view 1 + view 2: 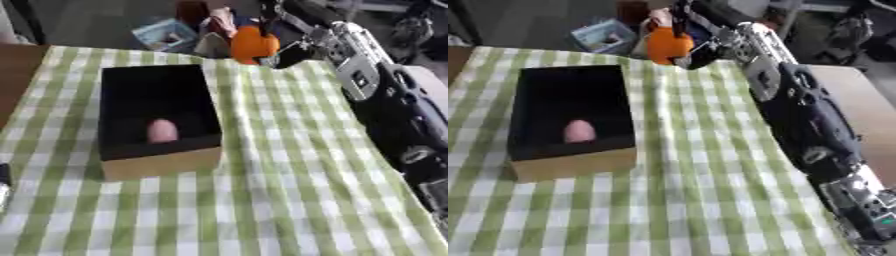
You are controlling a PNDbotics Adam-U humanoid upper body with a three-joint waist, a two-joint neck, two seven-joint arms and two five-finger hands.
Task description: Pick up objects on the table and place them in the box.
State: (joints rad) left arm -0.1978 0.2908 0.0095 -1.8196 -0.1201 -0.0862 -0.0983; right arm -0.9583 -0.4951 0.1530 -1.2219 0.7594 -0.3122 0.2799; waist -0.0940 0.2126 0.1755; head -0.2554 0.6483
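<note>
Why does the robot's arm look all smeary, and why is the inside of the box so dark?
Left eye view: the right hand holding the orange object is blurred. Right eye view: the box has black inner walls in shadow, so only the pink object shows softly; the tablecloth is unevenly lit, with bright washed-out patches.

The checked table [289,200] is viewed from above by both head-mounted eyes, looking down; the box [570,165] is shared.

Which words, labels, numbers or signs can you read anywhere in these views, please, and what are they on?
None can be read.
Blue-and-white item beyond the table: printing may be there, too blurred to tell.
Box, pink object inside, orange object in the right hand: no visible text.
</note>
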